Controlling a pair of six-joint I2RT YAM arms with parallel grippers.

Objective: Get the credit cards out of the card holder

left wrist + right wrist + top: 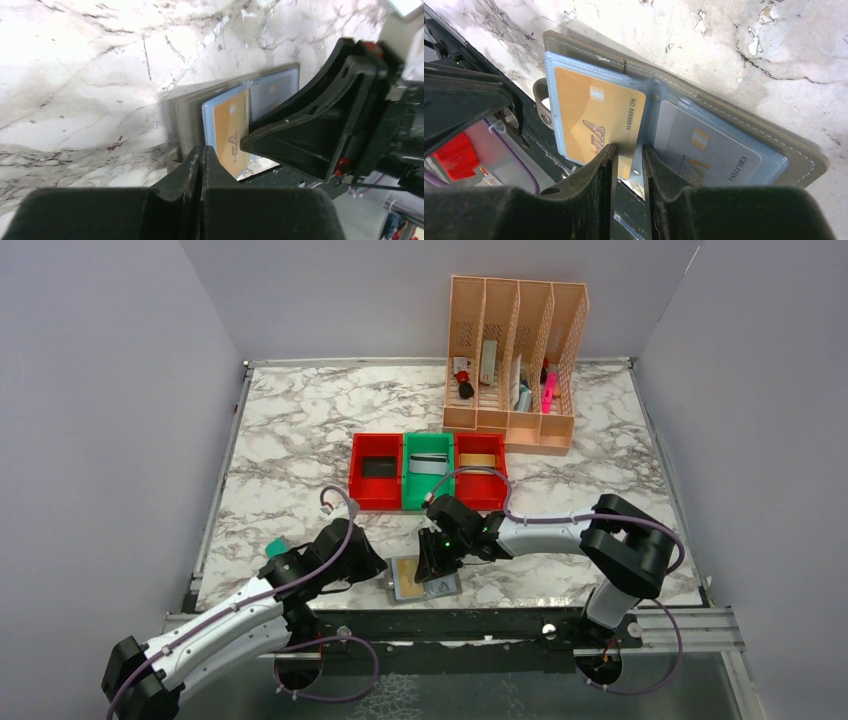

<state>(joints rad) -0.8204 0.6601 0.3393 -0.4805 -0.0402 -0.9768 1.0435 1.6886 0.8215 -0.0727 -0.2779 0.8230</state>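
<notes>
Two claws at the open card holder (704,95): right claw (628,165) part open at the half-hidden gold card (594,115), left claw (201,165) closed, empty

The desk (734,30) looks like polished marble — white, grey-veined. The card holder (734,107) is matt grey leather-like material with stitched edges and clear glossy plastic pockets. The gold card (594,117) is smooth, faintly shiny plastic — the right gripper (628,165) matt black, slightly grainy.

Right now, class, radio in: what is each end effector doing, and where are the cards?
Right end effector part open at gold card. Left end effector shut, at wallet edge. Silver card pocketed. Nothing blocking.
</notes>
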